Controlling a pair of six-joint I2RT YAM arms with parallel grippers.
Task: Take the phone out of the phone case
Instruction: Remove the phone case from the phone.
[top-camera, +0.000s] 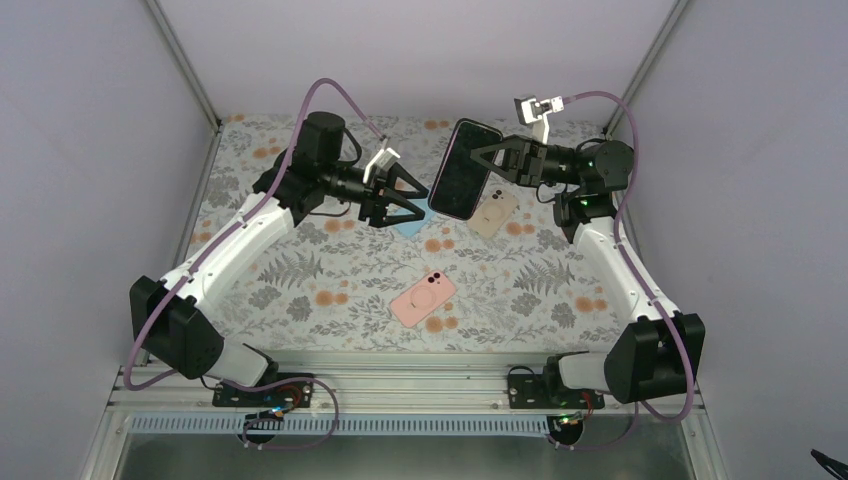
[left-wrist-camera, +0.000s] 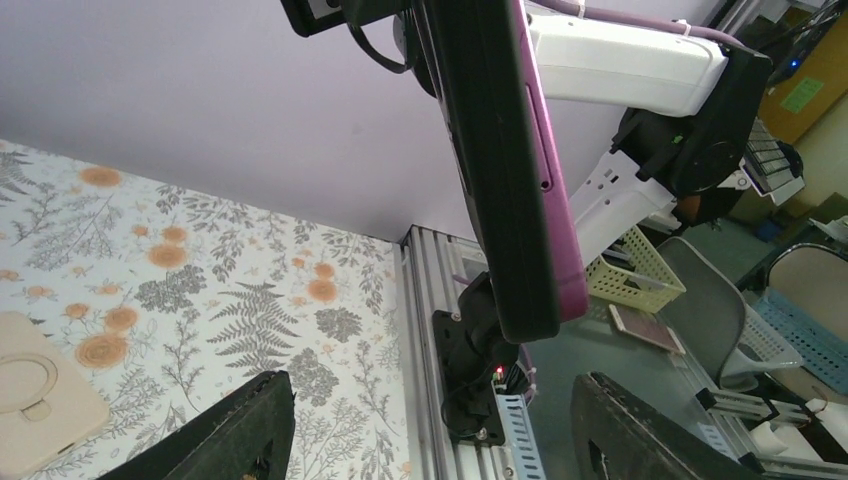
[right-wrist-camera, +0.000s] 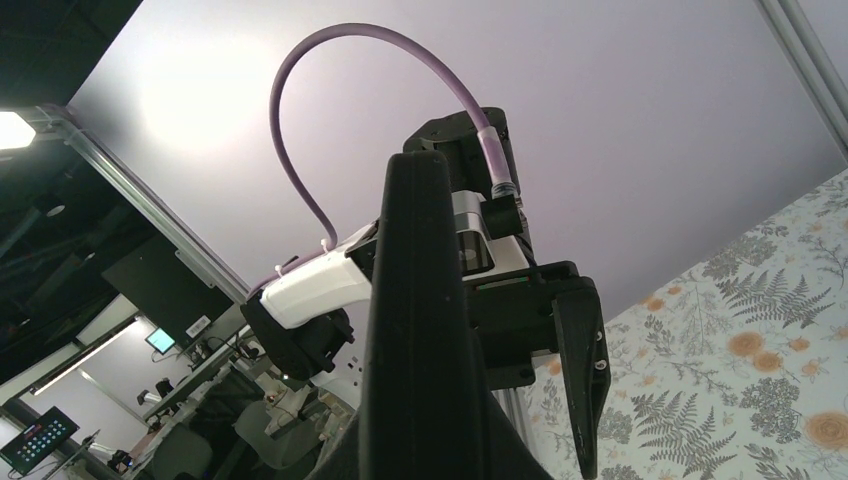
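The phone, black-screened in a purple case, is held upright above the back of the table by my right gripper, which is shut on its right edge. My left gripper is open just left of and below the phone, not touching it. In the left wrist view the phone hangs above the gap between my open fingers, its purple case edge showing. In the right wrist view the phone is a dark edge-on slab that hides my own fingers, with the left gripper's finger beside it.
A pink case lies near the middle of the floral mat's front edge. A beige case lies under the right gripper, and a blue case under the left one. A pale ringed case shows in the left wrist view.
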